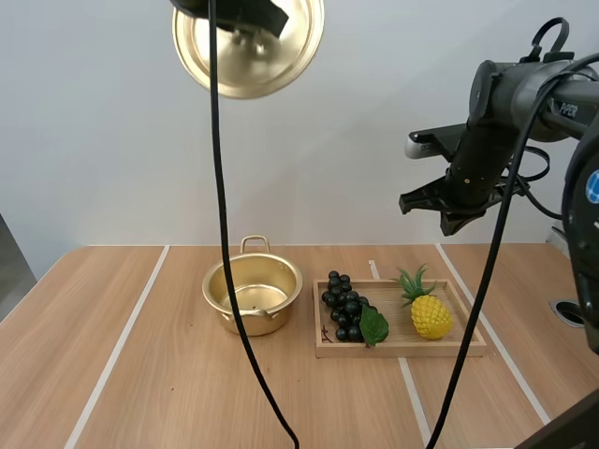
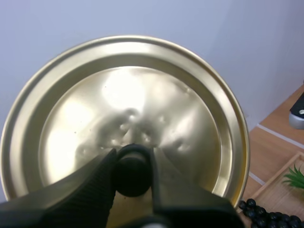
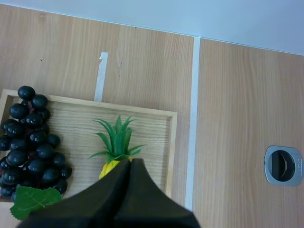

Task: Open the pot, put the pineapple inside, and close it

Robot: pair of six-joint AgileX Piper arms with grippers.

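Left gripper [image 2: 133, 164] pinches knob [image 2: 133, 179] of lid [image 2: 142, 95], held high above pot [image 1: 281, 271]. Right gripper [image 3: 130, 166] has fingers pressed together, empty, high right of pot. Pineapple [image 1: 430, 316] lies on tray [image 1: 402, 351] right of pot. Risks: fingers descend unopened and shove pineapple; tilted lid slips from small knob.

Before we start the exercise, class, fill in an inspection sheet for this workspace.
Surface: wooden table, white tape lines.
Job's things: pot open on the table; lid held high by left tool; pineapple lying in wooden tray.
Clutter: bunch of grapes in the tray beside the pineapple.
Tools: left tool shut on the lid's knob; right tool shut, empty, above the pineapple.
Cables: nothing seen lying on the table.
Surroundings: metal grommet set in the table; plain wall behind.
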